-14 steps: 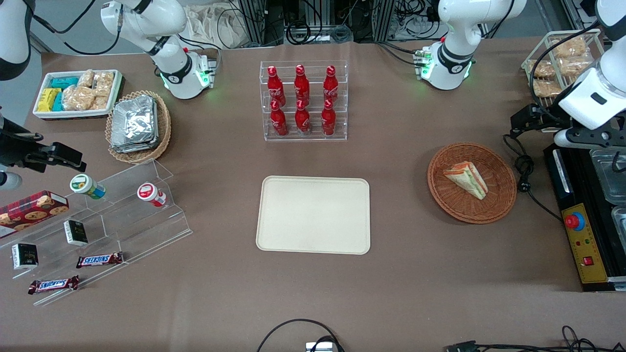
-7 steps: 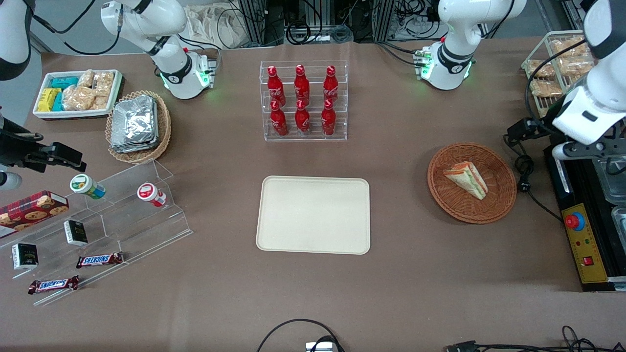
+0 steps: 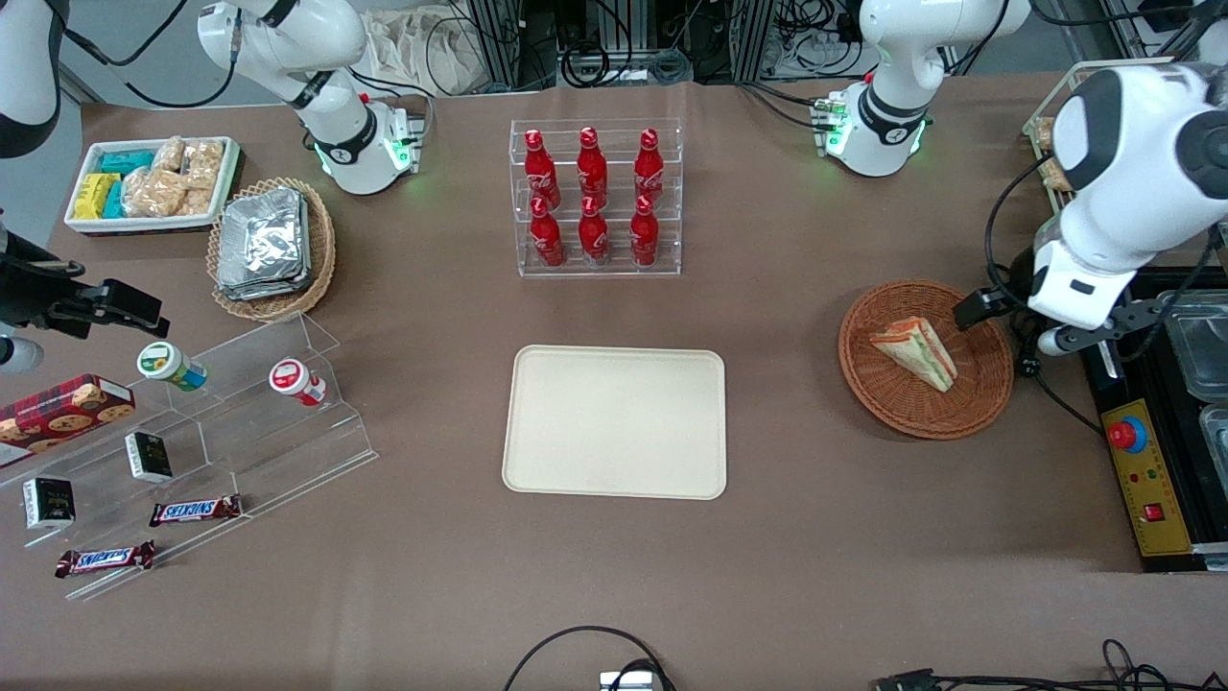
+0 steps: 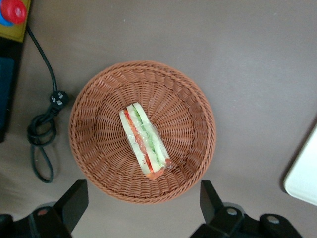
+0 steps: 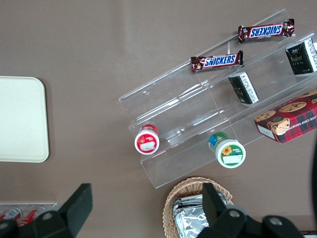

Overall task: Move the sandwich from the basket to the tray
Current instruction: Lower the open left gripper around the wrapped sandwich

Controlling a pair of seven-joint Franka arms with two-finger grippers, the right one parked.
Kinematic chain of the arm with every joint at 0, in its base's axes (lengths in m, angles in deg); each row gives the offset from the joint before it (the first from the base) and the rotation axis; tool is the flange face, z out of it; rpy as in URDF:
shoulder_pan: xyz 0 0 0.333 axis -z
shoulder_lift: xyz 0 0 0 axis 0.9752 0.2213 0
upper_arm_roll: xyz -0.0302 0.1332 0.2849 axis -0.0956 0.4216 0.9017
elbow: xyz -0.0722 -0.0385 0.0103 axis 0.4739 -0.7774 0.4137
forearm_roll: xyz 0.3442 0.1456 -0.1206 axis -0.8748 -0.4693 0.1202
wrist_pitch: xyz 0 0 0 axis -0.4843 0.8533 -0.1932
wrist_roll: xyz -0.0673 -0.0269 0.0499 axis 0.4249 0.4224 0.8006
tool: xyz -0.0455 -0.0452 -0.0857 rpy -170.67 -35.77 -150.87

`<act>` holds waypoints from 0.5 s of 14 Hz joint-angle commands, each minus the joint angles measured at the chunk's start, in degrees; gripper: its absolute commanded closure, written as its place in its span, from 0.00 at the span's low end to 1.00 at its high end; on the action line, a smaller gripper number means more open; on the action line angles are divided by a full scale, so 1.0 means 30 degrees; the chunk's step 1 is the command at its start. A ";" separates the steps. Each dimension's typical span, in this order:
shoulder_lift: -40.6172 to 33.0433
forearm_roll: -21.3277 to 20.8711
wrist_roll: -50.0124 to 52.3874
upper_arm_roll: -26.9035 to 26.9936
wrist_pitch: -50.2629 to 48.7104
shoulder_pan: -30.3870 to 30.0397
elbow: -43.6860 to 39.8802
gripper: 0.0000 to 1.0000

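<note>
I'm looking at a robotics lab staged like a small snack shop: white robot arms (image 3: 902, 86) are bolted to a brown-covered surface (image 3: 815, 537), cables and metal framing run along its edge, and a control box with a red stop button (image 3: 1127, 435) sits toward the working arm's end. Red bottles (image 3: 593, 197) stand in a clear rack and chocolate bars (image 3: 195, 510) lie on clear steps, like shop stock

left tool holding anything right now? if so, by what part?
Nothing held. The tool is open above the basket; the sandwich lies untouched inside.
</note>
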 commanded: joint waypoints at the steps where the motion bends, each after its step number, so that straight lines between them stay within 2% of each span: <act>1: -0.1366 -0.0269 0.1710 0.0077 0.2426 0.0078 0.3117 0.00; 7: -0.0343 -0.0269 0.3616 0.0077 0.8021 0.0020 0.6664 0.00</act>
